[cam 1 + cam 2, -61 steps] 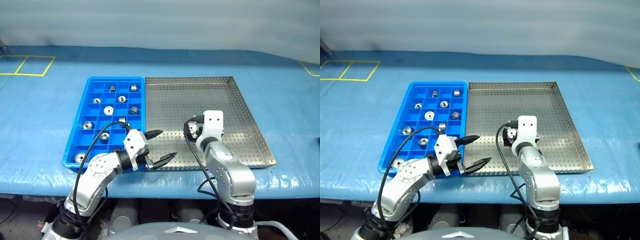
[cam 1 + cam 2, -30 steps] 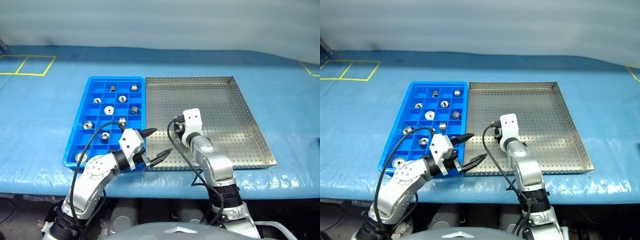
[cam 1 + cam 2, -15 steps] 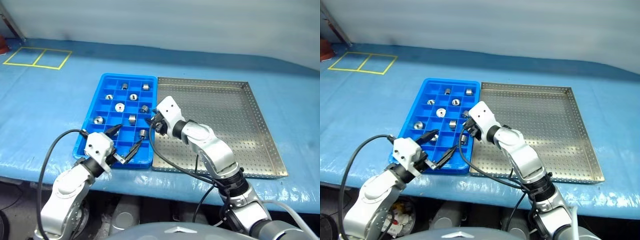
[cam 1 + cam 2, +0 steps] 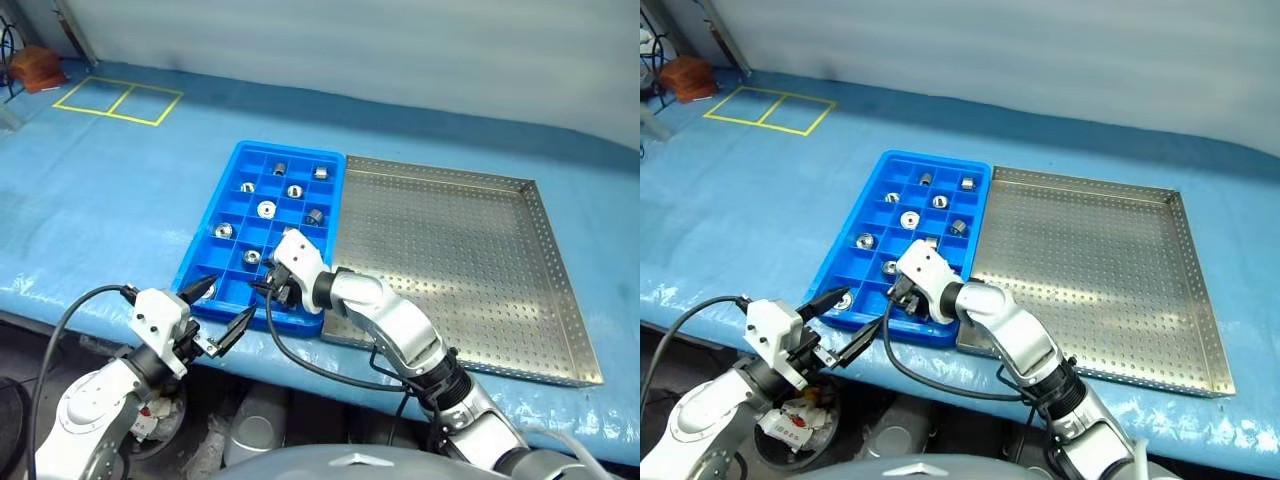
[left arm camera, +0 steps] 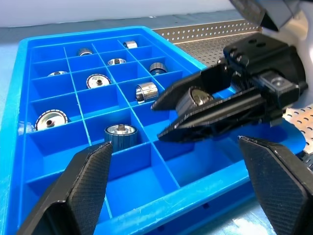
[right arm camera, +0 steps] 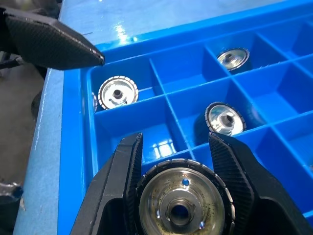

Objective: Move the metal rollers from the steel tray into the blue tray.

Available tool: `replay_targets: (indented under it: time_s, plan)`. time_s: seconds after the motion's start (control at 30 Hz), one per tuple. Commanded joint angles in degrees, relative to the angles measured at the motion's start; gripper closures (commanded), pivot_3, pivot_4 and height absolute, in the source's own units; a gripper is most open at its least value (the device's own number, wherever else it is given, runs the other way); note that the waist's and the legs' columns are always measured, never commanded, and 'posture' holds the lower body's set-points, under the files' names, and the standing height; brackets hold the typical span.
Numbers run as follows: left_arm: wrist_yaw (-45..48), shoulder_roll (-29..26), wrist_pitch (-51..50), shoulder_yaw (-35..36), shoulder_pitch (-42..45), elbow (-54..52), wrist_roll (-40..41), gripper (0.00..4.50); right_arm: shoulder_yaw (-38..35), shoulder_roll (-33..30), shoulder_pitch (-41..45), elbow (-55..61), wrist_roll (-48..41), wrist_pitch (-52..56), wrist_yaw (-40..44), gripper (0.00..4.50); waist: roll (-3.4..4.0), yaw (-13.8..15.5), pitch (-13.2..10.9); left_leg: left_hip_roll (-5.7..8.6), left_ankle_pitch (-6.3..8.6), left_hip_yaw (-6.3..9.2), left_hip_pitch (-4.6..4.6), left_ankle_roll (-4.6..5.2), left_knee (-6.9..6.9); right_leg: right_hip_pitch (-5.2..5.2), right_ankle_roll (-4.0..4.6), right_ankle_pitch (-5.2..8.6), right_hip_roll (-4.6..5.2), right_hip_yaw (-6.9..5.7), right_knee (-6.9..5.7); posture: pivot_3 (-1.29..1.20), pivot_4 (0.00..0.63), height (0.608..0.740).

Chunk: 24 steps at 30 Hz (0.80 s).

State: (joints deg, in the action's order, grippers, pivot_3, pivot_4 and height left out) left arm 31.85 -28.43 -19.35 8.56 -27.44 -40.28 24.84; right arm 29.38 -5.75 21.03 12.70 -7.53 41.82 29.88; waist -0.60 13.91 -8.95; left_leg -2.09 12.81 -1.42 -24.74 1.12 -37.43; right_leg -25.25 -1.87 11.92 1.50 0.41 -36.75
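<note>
R pincer clamped on one metal roller, hovering over near-end compartments of blue tray. L pincer spread wide, empty, just off tray's near edge. Other rollers sitting in separate compartments. Steel tray alongside on blue tabletop, touching blue tray.

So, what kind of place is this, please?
Probably a factory or lab sorting bench: a blue-covered table with yellow floor-style tape marks, a perforated steel tray, and a compartmented blue tray holding metal rollers.
</note>
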Motion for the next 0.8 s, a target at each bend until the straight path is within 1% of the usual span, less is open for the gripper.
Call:
replay_targets:
  time_s: [0.03, 0.1, 0.13, 0.3, 0.47, 0.6, 0.73, 0.8]
  plan:
    - [0.52, -0.63, -0.30, 0.79, 0.42, -2.23, 1.23, 0.00, -0.92, 0.94, -0.84, 0.65, -1.80, 0.04, 0.45, 2.69, 0.00, 0.47, 0.00, -0.01, 0.00, -0.03, -0.02, 0.00, 0.00, -0.03, 0.00, 0.00, 0.00, 0.00, 0.00, 0.49, 0.150, 0.740]
    - [0.63, -0.81, -0.84, 0.53, 0.97, -2.11, 1.56, 0.00, -1.71, 1.27, -1.59, 0.48, -2.52, 0.21, 0.31, 1.97, -0.01, 0.93, 0.01, -0.01, 0.00, -0.07, -0.04, -0.01, 0.01, -0.07, 0.00, 0.00, -0.02, 0.00, 0.00, 0.49, 0.150, 0.740]
    - [0.68, -0.87, -0.99, 0.41, 1.20, -2.04, 1.60, 0.00, -1.98, 1.33, -1.87, 0.56, -2.82, 0.28, 0.38, 1.75, -0.01, 1.17, 0.01, -0.01, 0.01, -0.08, -0.05, -0.02, 0.02, -0.08, 0.01, 0.01, -0.02, -0.01, 0.00, 0.49, 0.150, 0.740]
    - [0.94, -0.97, -1.99, -0.59, 3.06, -1.82, 1.69, 0.00, -3.12, 0.68, -2.48, 3.10, -3.13, 0.73, 0.06, 0.05, -0.04, 1.41, 0.03, 0.02, 0.04, -0.13, -0.07, -0.06, 0.02, -0.10, 0.01, 0.01, -0.05, -0.01, 0.00, 0.46, 0.150, 0.740]
    - [1.50, -1.09, -1.79, -2.31, 6.23, -1.03, 1.12, 0.00, -6.48, -0.81, -2.98, 9.39, -4.40, 1.76, -0.75, 0.02, -0.03, 1.33, 0.03, 0.05, 0.06, -0.14, -0.12, -0.10, 0.02, -0.12, 0.03, 0.02, -0.11, -0.02, 0.00, 0.42, 0.150, 0.740]
    - [1.46, -1.16, -1.11, -2.25, 9.00, 0.32, 0.49, 0.00, -9.45, -3.86, -4.97, 15.00, -4.24, 2.70, -2.23, 0.02, -0.06, 1.04, 0.04, 0.10, 0.05, -0.14, -0.18, -0.10, 0.01, -0.06, 0.03, 0.02, -0.12, -0.03, -0.01, 0.37, 0.150, 0.740]
    - [-0.66, -0.49, -0.50, -2.04, 13.86, 4.14, -1.87, 0.00, -13.51, -8.54, -9.48, 20.81, -5.05, 4.24, -2.97, 0.02, -0.07, 0.84, 0.06, 0.18, 0.05, -0.11, -0.17, -0.10, 0.00, 0.01, 0.05, 0.04, -0.13, -0.04, -0.03, 0.32, 0.150, 0.740]
    - [-0.70, -0.46, -0.61, -3.23, 17.40, 6.62, -2.70, 0.00, -16.67, -11.45, -13.73, 24.48, -4.59, 5.30, -4.01, 0.02, -0.06, -0.36, 0.05, 0.19, 0.04, -0.12, -0.17, -0.10, -0.01, 0.11, 0.05, 0.03, -0.13, -0.03, -0.04, 0.27, 0.150, 0.740]
